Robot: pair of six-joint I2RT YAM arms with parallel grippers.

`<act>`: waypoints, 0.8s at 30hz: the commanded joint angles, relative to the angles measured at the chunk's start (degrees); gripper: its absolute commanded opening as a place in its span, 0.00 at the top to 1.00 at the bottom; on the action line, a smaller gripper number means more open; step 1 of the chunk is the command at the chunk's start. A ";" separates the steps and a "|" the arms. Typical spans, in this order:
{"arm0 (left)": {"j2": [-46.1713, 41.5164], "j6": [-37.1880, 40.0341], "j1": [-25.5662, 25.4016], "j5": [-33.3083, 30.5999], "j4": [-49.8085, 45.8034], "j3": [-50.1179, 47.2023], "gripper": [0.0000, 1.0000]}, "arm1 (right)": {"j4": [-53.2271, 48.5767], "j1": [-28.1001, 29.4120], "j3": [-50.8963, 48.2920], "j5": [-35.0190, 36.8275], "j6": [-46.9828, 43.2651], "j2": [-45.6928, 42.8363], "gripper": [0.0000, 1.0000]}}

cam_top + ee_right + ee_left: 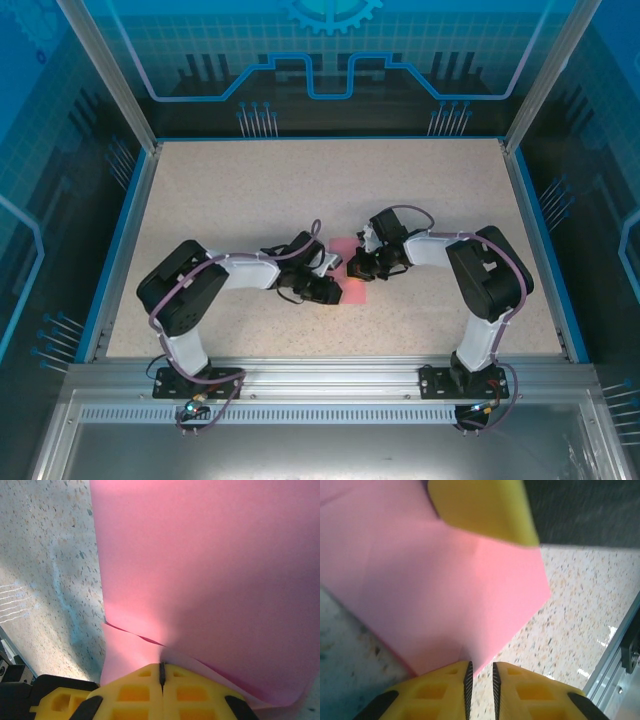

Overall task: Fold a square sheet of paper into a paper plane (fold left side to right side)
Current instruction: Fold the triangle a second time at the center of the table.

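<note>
left fingers [436,696] slightly apart | right fingers [134,691] pinching pink paper [200,570]

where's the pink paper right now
The pink paper lies just right of the table's centre in the top view, between the left gripper and the right gripper, which is shut on its edge.

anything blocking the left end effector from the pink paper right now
Nothing visible does. The corner of the square sheet of paper reaches right up to the tips of the left end effector, whose jaws stand slightly apart. The right end effector is shut on another part of the sheet, not in between.
</note>
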 commanded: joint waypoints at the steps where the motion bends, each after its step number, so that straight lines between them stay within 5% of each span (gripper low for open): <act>1: -3.07 -0.79 0.23 0.53 -4.06 -2.30 0.80 | -3.73 0.50 -0.16 2.29 -0.97 2.67 0.98; 10: -9.38 -1.68 2.79 2.02 -3.31 -2.33 0.81 | -3.03 0.52 -0.07 1.74 -0.86 2.61 0.98; 24: 2.67 -1.41 2.74 0.84 -1.38 3.64 0.78 | -1.95 0.61 -0.03 0.20 -1.30 -0.10 0.98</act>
